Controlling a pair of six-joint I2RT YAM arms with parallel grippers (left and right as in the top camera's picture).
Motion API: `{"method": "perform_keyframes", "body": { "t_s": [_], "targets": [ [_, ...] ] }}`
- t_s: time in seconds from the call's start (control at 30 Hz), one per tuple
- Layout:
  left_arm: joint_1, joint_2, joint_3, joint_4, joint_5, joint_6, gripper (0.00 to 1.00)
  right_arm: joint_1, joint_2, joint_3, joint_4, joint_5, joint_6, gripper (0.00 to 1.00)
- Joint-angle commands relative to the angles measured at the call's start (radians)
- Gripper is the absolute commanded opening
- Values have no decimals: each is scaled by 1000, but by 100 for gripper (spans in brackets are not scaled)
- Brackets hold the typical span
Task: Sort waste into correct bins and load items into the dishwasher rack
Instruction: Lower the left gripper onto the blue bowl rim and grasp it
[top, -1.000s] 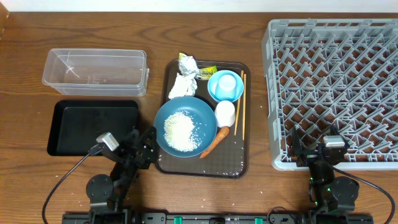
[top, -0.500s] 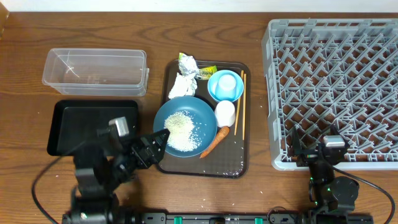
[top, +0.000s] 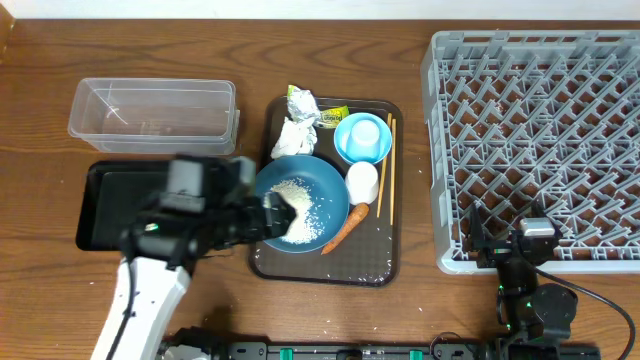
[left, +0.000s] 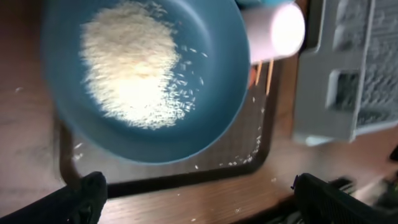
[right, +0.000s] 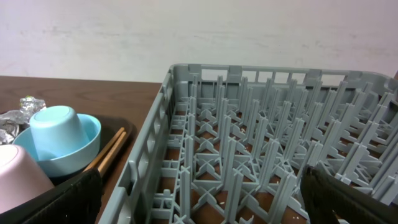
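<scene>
Chopsticks (top: 386, 168) run front-to-back beside the white cup (top: 362, 182); left end effector (left: 202, 199) spread wide at blue bowl (left: 211, 74)

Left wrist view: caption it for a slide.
Open left fingers poised over the blue bowl of rice on the brown tray, whitish cup and grey rack beyond.

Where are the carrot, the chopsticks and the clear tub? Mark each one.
carrot (top: 346, 228): overhead view, middle of its body.
chopsticks (top: 386, 170): overhead view, midway along the pair.
clear tub (top: 150, 115): overhead view, its bare floor.
</scene>
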Motion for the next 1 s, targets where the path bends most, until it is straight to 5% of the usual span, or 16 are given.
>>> {"method": "perform_keyframes", "body": {
  "t_s": [0.0,0.13,0.43,0.7,0.97],
  "targets": [
    [-133,12,24,33,-208,24,98,-2,-6,-2,-4,2,-8,99],
    [-269,24,23,119,-425,25,98,-2,-6,-2,-4,2,-8,99],
    [-394,73,20,214,-277,60,98,-2,-6,-2,-4,2,-8,99],
    [-536,242,20,252,-560,66,99,-2,-6,-2,-4,2,-8,99],
    [-562,391,20,379,-619,73,91,-2,-5,-2,-4,2,-8,99]
  ]
}}
